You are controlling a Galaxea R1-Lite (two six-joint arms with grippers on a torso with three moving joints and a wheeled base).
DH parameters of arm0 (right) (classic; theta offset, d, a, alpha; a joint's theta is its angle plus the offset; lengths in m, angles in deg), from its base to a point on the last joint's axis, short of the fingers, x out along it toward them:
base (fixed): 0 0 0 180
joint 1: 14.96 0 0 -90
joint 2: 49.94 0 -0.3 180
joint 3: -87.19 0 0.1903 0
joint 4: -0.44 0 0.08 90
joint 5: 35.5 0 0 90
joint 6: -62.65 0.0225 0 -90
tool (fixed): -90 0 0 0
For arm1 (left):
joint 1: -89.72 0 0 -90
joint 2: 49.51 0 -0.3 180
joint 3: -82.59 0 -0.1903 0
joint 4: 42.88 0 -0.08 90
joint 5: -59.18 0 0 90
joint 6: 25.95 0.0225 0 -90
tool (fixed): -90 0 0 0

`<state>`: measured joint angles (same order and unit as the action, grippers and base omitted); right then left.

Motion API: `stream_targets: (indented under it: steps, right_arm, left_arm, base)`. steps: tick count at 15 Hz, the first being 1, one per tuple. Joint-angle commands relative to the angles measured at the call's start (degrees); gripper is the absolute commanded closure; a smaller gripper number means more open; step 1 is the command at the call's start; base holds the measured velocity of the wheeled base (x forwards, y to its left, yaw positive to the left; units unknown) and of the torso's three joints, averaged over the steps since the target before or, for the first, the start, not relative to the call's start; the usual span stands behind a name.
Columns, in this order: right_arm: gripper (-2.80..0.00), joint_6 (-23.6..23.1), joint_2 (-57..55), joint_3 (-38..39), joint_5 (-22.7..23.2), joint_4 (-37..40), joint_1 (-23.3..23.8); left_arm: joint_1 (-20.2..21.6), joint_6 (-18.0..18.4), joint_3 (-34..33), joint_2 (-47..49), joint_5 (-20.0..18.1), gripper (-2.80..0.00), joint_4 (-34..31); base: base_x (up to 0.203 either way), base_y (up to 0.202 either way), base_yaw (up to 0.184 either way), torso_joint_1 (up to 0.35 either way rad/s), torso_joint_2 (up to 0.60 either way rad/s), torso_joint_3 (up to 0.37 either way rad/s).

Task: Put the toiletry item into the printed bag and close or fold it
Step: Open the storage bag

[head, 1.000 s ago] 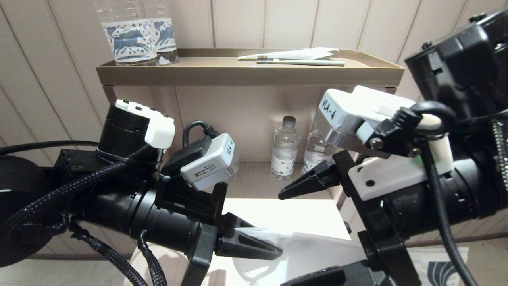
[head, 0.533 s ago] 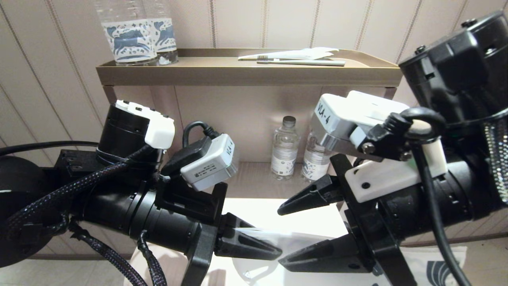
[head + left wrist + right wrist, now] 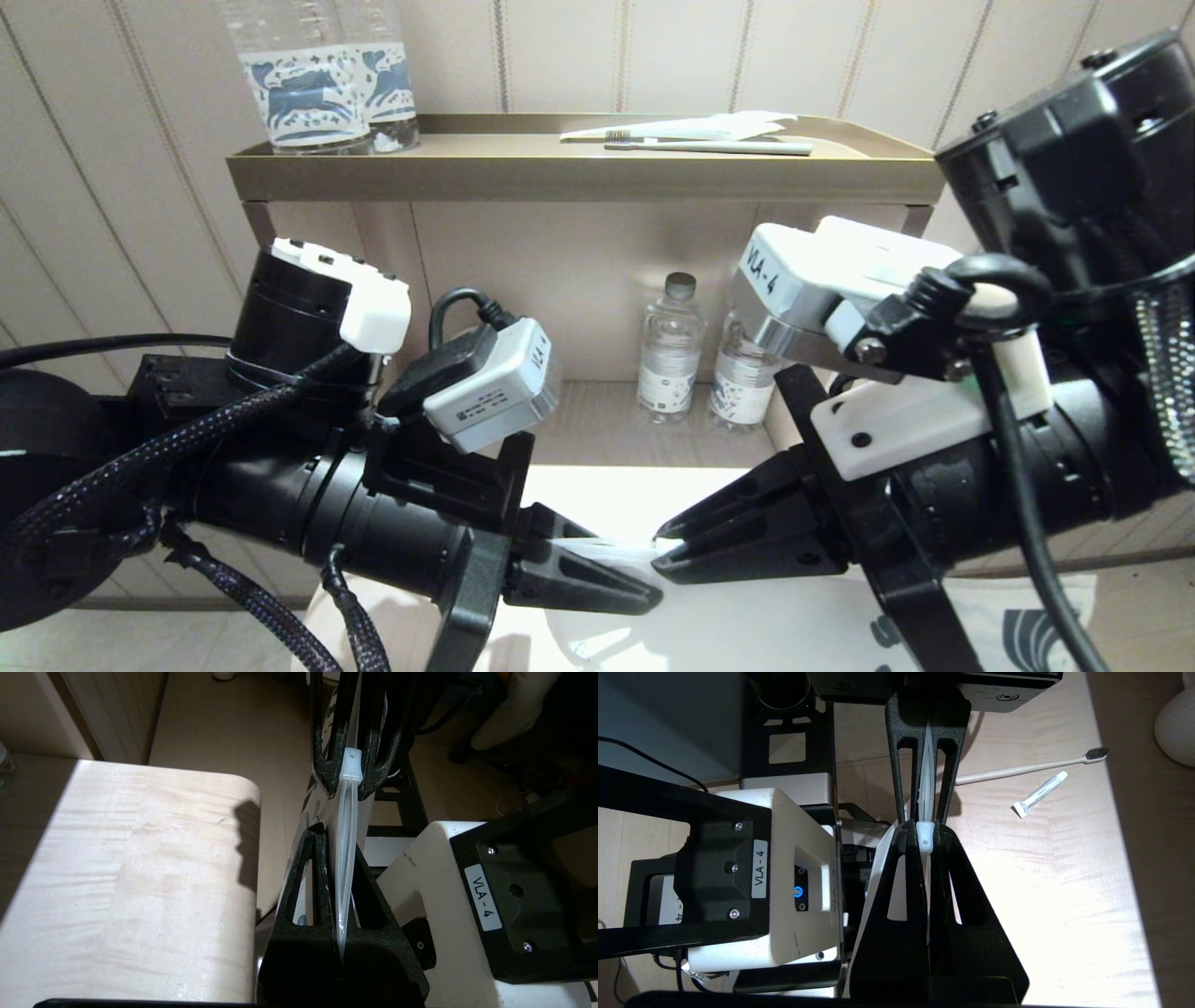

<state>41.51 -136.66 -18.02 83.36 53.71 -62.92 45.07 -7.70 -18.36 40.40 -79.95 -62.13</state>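
The printed bag (image 3: 747, 627) hangs between both grippers, held by its top edge (image 3: 344, 835), above the pale wooden table (image 3: 1064, 882). My left gripper (image 3: 652, 597) is shut on one end of that edge. Tip to tip with it, my right gripper (image 3: 661, 551) is shut on the bag's white zip slider (image 3: 925, 837). Between the two grippers the bag's two layers bow slightly apart. The white toothbrush (image 3: 1017, 769), with dark-grey bristles, lies on the table beyond the grippers, outside the bag.
A short white tube (image 3: 1038, 795) lies beside the toothbrush. A white vase (image 3: 1176, 723) stands at the table's edge. The brown shelf (image 3: 579, 173) behind carries large bottles (image 3: 317, 84), another toothbrush (image 3: 719, 147) and a white wrapper (image 3: 709, 126); two small bottles (image 3: 669, 350) stand below.
My right gripper was open with its upper finger raised; it has come down and shut on the bag's slider, facing the left gripper. The left gripper has kept its hold.
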Motion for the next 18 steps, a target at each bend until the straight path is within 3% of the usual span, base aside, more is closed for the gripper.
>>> stream_targets:
  steps: [1,18]
  right_arm:
    - [0.0,-0.13,0.49,0.55,0.15,0.24,0.12]
    - [0.0,-0.78,20.21,18.3,0.24,1.04,12.09]
  left_arm:
    - [0.08,0.12,-0.14,-0.09,-0.26,0.0,0.01]
    - [0.09,0.21,-0.75,-1.31,-0.17,0.0,0.1]
  base:
    - [0.0,0.0,0.0,0.0,0.0,0.0]
    - [0.0,0.0,0.0,0.0,0.0,0.0]
